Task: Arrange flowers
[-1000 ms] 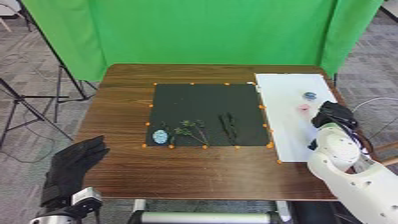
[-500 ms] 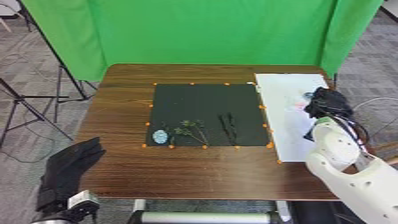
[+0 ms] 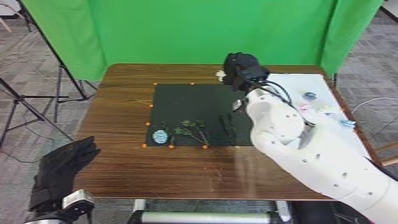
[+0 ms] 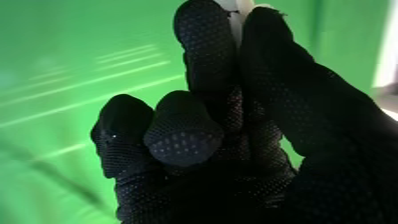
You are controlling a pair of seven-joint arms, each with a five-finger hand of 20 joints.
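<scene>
Brown bench (image 3: 169, 172) beneath, the right hand (image 3: 242, 67) pinches a white piece (image 3: 221, 75), presumably a flower for the dark mat (image 3: 185, 107).

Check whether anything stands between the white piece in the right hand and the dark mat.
Nothing visible does: the white piece, pinched by the right hand, is near the far edge of the dark mat. Green sprigs and a blue oval piece lie at its near side.
</scene>
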